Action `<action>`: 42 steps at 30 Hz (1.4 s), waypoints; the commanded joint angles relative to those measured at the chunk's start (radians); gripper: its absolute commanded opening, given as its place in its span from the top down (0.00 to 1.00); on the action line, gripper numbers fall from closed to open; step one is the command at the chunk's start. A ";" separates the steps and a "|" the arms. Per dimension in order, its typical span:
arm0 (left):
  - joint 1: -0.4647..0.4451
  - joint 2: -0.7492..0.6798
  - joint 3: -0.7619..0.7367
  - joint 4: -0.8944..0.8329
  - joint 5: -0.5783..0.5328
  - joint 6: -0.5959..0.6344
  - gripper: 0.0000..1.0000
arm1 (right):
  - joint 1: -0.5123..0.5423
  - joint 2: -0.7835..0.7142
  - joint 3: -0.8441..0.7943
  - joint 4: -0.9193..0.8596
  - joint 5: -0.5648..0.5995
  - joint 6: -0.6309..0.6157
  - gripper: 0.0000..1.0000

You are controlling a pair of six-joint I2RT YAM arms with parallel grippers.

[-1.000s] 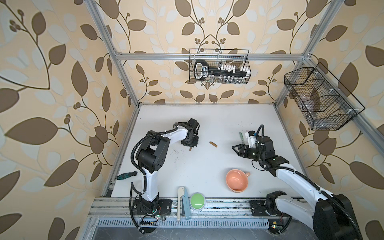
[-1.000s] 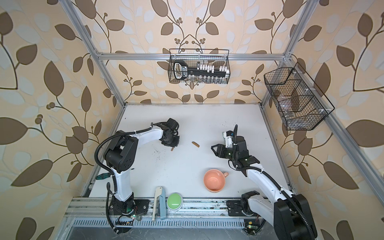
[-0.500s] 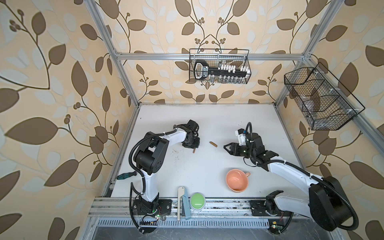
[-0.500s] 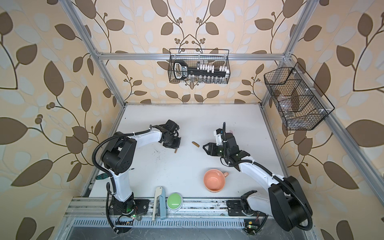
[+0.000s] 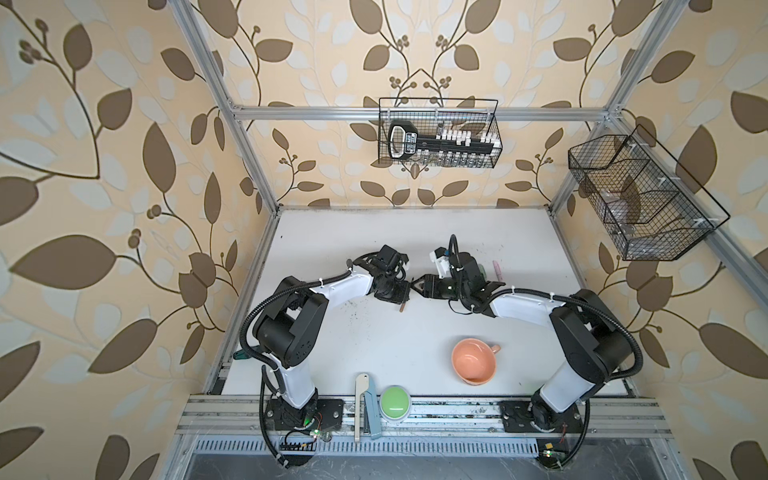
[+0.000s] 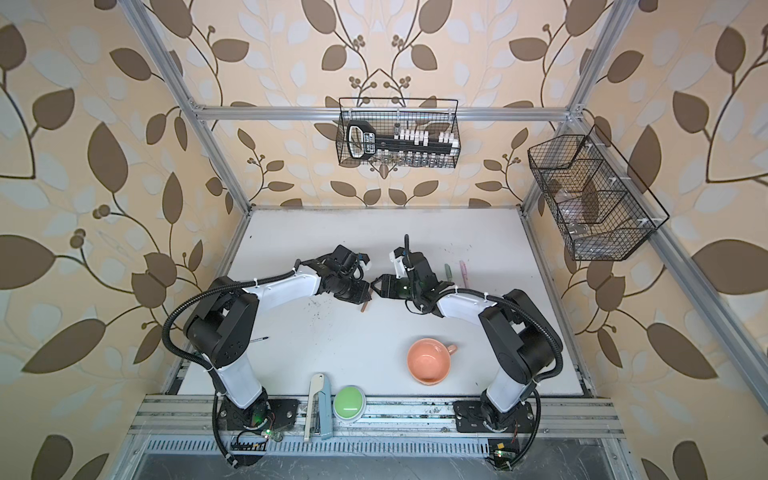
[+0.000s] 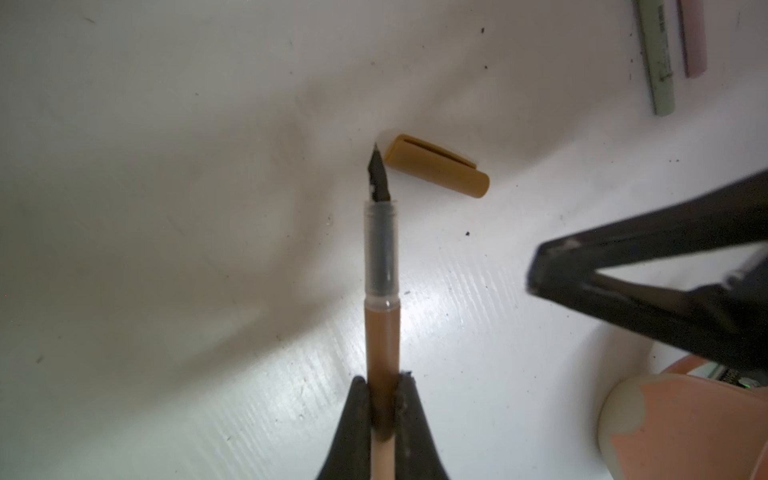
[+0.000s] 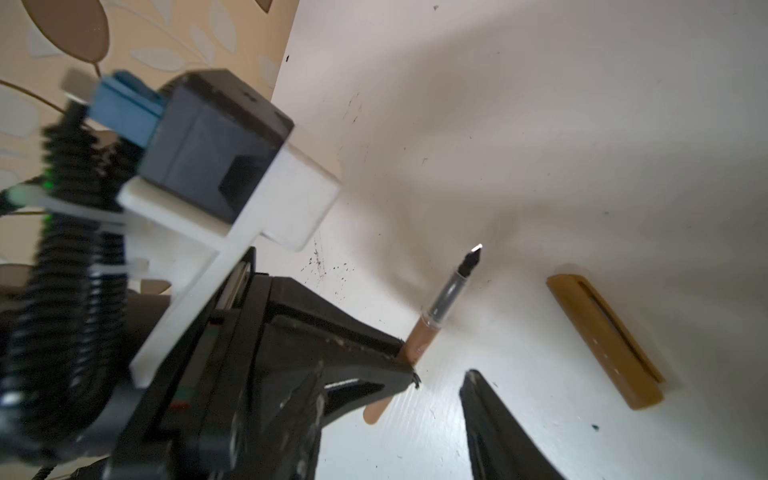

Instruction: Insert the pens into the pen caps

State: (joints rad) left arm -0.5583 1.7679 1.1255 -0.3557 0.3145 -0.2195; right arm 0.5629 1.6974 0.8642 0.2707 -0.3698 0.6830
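My left gripper (image 7: 383, 390) is shut on the tan-brown pen (image 7: 382, 332), with its dark nib (image 7: 378, 174) bare and pointing away from the jaws. The tan-brown pen cap (image 7: 436, 166) lies flat on the white table just beyond the nib, apart from it. The right wrist view also shows the cap (image 8: 604, 340) and the pen (image 8: 440, 307). In both top views my right gripper (image 5: 419, 286) stands open, tip to tip with the left gripper (image 5: 405, 293), and hides the cap. A grey-green pen (image 6: 449, 272) and a pale pink pen (image 6: 462, 272) lie side by side behind the right wrist.
An orange cup (image 5: 473, 361) stands at the front right of the table (image 5: 415, 232). A green button (image 5: 395, 401) and a white-and-blue tool (image 5: 365, 405) sit on the front rail. A teal-handled screwdriver (image 5: 243, 353) lies at the left edge. Wire baskets (image 5: 438, 133) hang on the walls.
My right gripper has swept left to the middle of the table, up to the left gripper and over the cap. The left gripper has finished shutting on the tan-brown pen.
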 commanded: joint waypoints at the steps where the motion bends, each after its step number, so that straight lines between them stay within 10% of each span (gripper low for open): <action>1: -0.012 -0.065 0.000 0.011 0.019 0.005 0.92 | 0.001 0.018 0.010 0.061 -0.011 0.050 0.45; 18: -0.033 -0.148 0.001 0.002 0.005 -0.009 0.90 | -0.022 0.104 -0.040 0.303 -0.084 0.209 0.49; 32: -0.046 -0.157 -0.002 -0.003 0.005 -0.011 0.87 | -0.033 0.130 -0.042 0.357 -0.104 0.245 0.77; 42: -0.043 -0.260 -0.045 0.044 0.037 -0.047 0.38 | -0.081 0.049 -0.071 0.346 -0.133 0.229 1.00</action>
State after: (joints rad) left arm -0.5964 1.5997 1.1000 -0.3450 0.3164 -0.2543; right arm 0.5034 1.7969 0.8234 0.5945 -0.4770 0.9154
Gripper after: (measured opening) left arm 0.596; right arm 0.096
